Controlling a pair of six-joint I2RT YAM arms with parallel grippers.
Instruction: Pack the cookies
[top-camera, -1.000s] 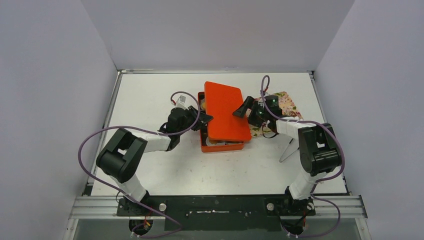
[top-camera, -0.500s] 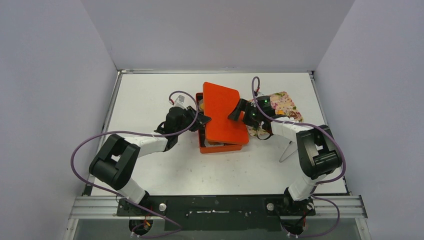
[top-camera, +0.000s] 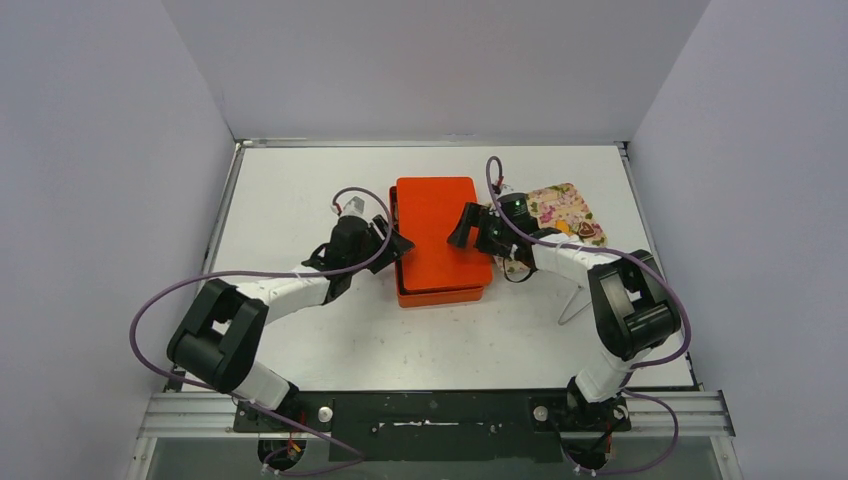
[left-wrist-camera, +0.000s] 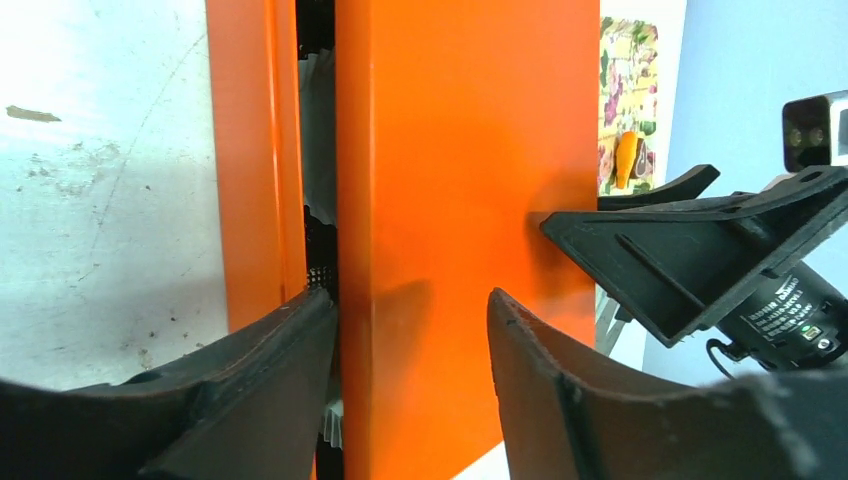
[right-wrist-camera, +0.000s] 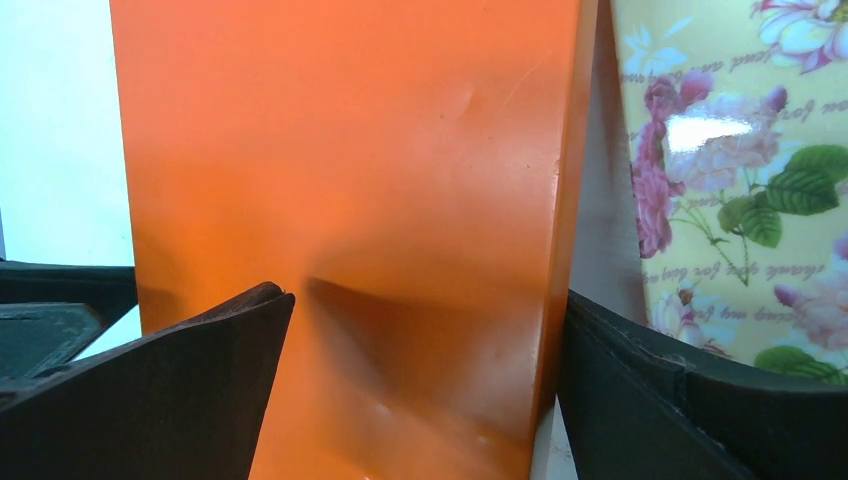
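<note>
An orange box (top-camera: 400, 296) stands in the middle of the worktop (top-camera: 300, 180), a little nearer to the far edge, and its orange lid (top-camera: 438, 230) lies flat on top of it. The lid sits slightly to the right and back, so a strip of the box shows along the left and near sides. The left end effector (top-camera: 390, 240) is at the left side of the box. In its wrist view its fingers (left-wrist-camera: 300, 340) are partly apart, with the left edge of the lid between them, and they do not squeeze it. Some white pleated paper (left-wrist-camera: 318, 130) shows in the gap under that edge. The right end effector (top-camera: 470, 222) is at the right edge of the lid with its jaws wide, one finger over the lid and the other just past its edge. A flowered tray (top-camera: 560, 205) lies just beside the box, toward the far right corner. One orange cookie (top-camera: 567, 228) lies on the tray. The lid hides what is inside the box.
</note>
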